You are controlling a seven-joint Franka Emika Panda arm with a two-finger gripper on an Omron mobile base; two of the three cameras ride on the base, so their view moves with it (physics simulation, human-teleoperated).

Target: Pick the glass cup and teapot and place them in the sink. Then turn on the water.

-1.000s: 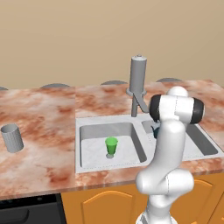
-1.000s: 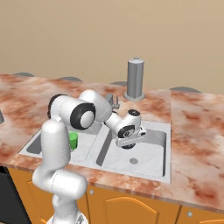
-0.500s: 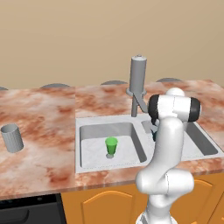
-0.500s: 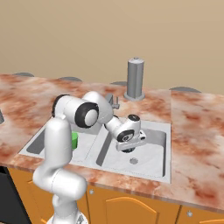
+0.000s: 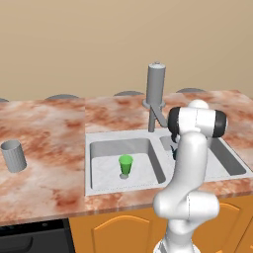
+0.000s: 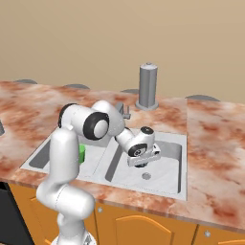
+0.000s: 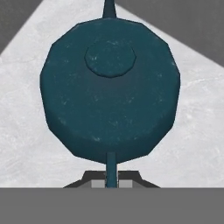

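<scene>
The dark teal teapot (image 7: 109, 87) is seen from above in the hand view, with the pale floor of the sink's right basin under it. Its thin handle runs down between the fingertips of my gripper (image 7: 111, 181), which is shut on it. In the right base view the gripper (image 6: 140, 160) hangs low inside the right basin of the sink (image 6: 143, 187), above the drain. The arm covers most of that basin in the left base view. The grey holder stands upright on the counter far to the left of the sink (image 5: 118, 137). The tap (image 5: 155, 91) rises behind the sink, and no water runs.
A small green cup (image 5: 126, 164) stands upright in the left basin, and it also peeks out behind the arm as the green cup (image 6: 82, 153). The tap (image 6: 148, 86) stands on the marbled counter behind the basins. Orange cabinet doors run below the counter's front edge.
The hand has sunk a little lower into the right basin with the teapot still in its grip. The cup has not moved.
</scene>
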